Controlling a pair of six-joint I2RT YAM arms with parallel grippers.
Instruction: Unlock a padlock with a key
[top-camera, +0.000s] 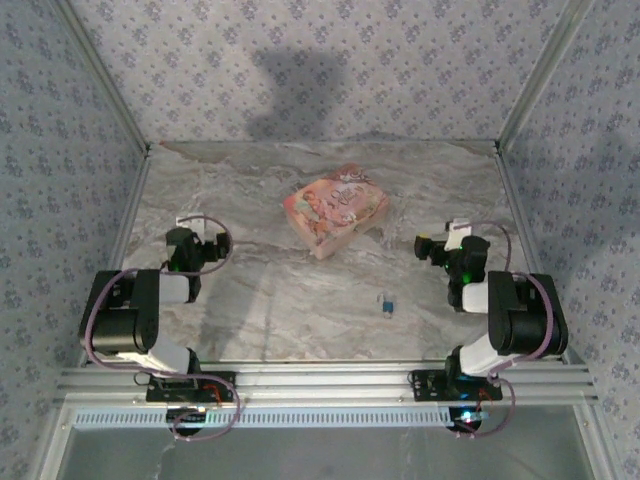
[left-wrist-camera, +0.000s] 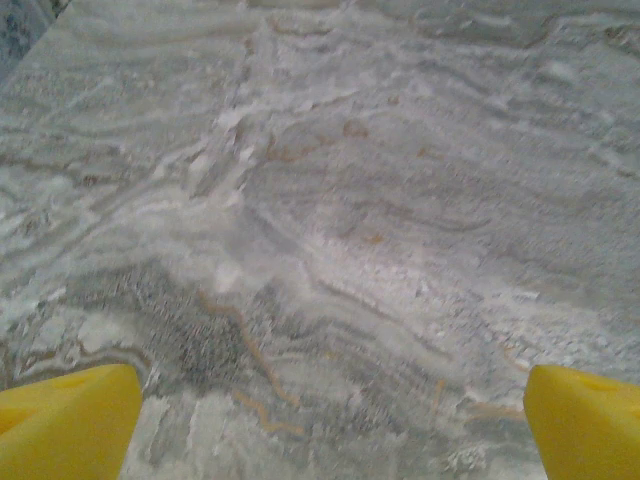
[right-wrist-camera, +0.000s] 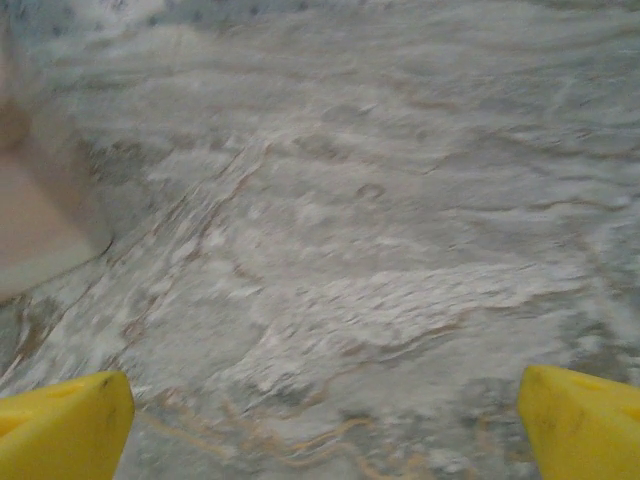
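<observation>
Lying on the grey marble-patterned desk (top-camera: 280, 290), the tiny blue-bodied padlock with a silvery metal part (top-camera: 385, 303) sits close to the near edge, right of centre. It lies between the two arms and closer to the right one, with nothing touching it. Its finer detail is too small to make out.

Farther back, about mid-desk, rests the pink cartoon-printed cardboard box (top-camera: 335, 215), turned at an angle and well apart from the padlock.

The black-and-white left arm (top-camera: 140, 310) is folded low at the desk's left side. The left jaws are released and spread wide: their yellow fingertips (left-wrist-camera: 70, 425) sit at the bottom corners of the left wrist view, with bare desk between them and nothing grasped.

The black-and-white right arm (top-camera: 510, 310) is folded at the right side. The right jaws are likewise released and empty, their yellow fingertips (right-wrist-camera: 65, 425) far apart over bare desk. A blurred pinkish shape (right-wrist-camera: 30, 220) shows at that view's left edge.
</observation>
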